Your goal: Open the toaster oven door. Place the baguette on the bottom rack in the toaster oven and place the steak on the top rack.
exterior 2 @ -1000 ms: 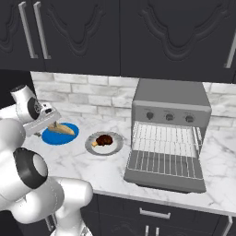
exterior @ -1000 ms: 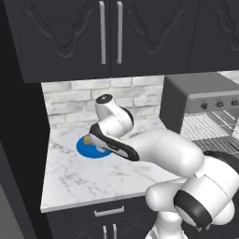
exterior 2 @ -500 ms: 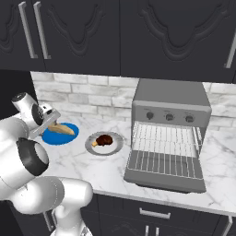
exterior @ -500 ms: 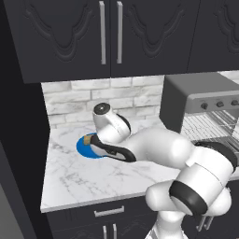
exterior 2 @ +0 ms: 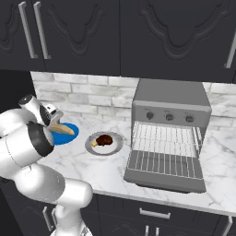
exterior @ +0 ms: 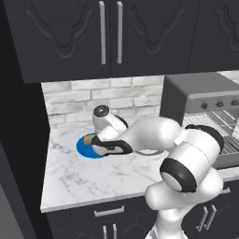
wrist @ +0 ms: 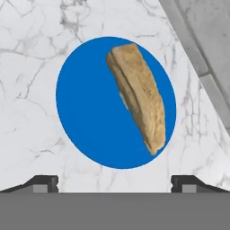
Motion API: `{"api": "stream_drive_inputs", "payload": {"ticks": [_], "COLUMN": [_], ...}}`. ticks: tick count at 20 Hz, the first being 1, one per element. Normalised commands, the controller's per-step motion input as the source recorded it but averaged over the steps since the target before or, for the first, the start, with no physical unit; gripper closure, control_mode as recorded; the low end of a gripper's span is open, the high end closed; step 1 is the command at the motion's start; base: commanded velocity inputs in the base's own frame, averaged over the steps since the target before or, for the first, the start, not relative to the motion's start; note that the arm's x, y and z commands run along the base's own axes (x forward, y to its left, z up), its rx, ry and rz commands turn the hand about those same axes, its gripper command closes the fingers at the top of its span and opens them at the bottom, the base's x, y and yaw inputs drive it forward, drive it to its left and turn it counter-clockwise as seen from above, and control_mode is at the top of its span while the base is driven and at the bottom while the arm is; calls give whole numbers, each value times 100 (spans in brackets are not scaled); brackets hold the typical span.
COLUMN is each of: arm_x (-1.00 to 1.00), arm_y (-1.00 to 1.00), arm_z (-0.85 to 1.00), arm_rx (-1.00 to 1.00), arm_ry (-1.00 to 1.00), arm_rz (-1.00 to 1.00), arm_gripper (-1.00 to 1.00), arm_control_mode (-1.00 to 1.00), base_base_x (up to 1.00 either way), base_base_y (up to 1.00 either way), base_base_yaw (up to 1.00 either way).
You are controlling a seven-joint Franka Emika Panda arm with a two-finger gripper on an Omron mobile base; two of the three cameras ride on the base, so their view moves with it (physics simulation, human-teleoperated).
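Blue plate [wrist: 90, 112] carries the baguette [wrist: 138, 101], which lies on the plate's right half in the hand view, running from about 12 o'clock down to 4 o'clock. The gripper [wrist: 115, 183] hangs directly above it with its jaws spread wide and nothing between them.

Handling judgement: the baguette looks light, rigid and crusty, with a rough surface that should not slip. It is narrow enough across its width to fit between the jaws. The best hold appears to be across the thick middle, away from the tapered ends; the jaws would need turning to sit square to the loaf's long axis.

Surroundings: the white marble counter [exterior 2: 92, 168] also bears a grey plate [exterior 2: 115, 146] with the steak [exterior 2: 104, 139], just at 3 o'clock of the blue plate in the right base view. Further at 3 o'clock stands the toaster oven [exterior 2: 170, 103], its door [exterior 2: 163, 171] dropped flat and the wire racks exposed. The steak plate lies on the direct path to the oven and calls for a lifted carry.
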Motion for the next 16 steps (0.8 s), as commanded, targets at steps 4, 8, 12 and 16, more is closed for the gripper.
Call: {"api": "stream_drive_inputs", "payload": {"ticks": [4,8,12,16], "arm_x": [39,30,29,24], "arm_y": [17,16,6,10], "arm_z": [-6,-12,-11,-20], "arm_rx": [-6,-8,-3,-4], "arm_ry": [0,0,0,0], "arm_rz": [1,6,9,10], "arm_gripper": [-100,-100,-100,-100], "arm_control_mode": [-100,-100,-100,-100], "base_base_x": [0,0,0,0], "base_base_y": [0,0,0,0], "base_base_yaw": [0,0,0,0]}}
